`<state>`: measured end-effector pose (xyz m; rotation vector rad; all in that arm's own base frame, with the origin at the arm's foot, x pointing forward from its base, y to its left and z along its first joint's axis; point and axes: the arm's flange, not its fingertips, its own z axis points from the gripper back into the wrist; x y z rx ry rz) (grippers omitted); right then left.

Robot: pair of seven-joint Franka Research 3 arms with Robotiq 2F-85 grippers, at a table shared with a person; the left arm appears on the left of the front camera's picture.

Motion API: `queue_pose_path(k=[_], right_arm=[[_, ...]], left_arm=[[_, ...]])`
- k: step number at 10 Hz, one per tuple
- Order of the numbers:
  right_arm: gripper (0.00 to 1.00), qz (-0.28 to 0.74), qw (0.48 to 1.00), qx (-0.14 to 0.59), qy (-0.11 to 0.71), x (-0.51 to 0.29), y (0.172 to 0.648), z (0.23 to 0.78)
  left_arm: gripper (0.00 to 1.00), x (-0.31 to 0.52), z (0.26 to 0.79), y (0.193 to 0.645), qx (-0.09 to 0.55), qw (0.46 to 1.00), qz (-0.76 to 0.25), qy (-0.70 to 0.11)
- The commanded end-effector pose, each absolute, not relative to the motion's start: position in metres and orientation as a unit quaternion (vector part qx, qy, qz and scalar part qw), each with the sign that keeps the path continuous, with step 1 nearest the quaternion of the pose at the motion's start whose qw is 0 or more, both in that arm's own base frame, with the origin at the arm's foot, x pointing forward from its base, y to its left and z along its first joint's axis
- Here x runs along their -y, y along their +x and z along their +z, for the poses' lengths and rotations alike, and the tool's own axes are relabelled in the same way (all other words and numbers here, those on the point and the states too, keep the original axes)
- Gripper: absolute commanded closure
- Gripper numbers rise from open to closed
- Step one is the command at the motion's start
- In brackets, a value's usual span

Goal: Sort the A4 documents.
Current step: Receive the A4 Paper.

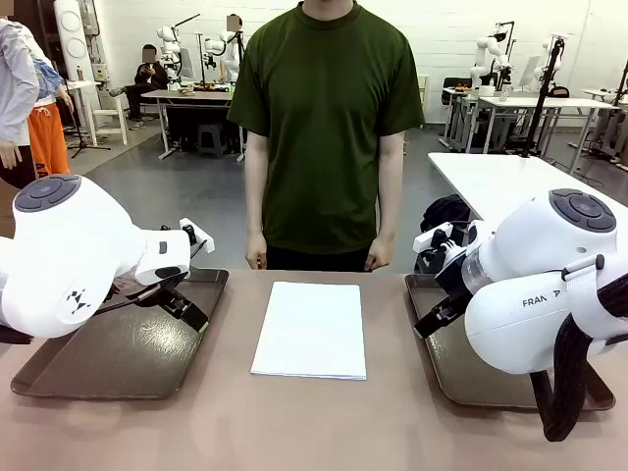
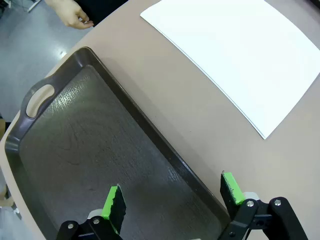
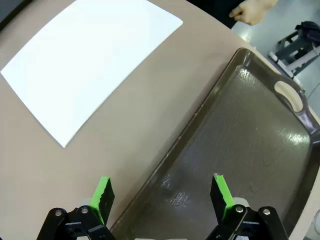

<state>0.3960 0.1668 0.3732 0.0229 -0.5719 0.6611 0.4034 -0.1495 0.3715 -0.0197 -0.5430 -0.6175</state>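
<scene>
Left tray (image 1: 108, 353) & right tray (image 1: 471, 385): both dark brown, just bare floor showing inside. A4 sheets (image 1: 310, 329) lie flat on table (image 1: 294, 422) btwn the trays, touching neither. Left gripper (image 2: 172, 192) is wide open, holding nothing, straddling left tray's inner rim. Right gripper (image 3: 160, 192) is likewise at right tray's.

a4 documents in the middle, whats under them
The A4 documents lie flat on the tan table. Only their top face shows; whatever lies beneath it is covered.
</scene>
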Motion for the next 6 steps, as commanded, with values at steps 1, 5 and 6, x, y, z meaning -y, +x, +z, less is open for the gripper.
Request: queue_pose_path(k=[1,5,6], right_arm=[[0.0,0.32,0.906,0.277,0.011,-0.167,0.396,0.373],[0.0,0.32,0.906,0.277,0.011,-0.167,0.396,0.373],[0.0,0.323,0.895,0.308,0.019,-0.152,0.378,0.391]], left_arm=[[0.0,0.149,0.372,0.403,0.264,0.917,-0.3,-0.01],[0.0,0.149,0.372,0.403,0.264,0.917,-0.3,-0.01],[0.0,0.15,0.371,0.403,0.264,0.917,-0.3,-0.01]])
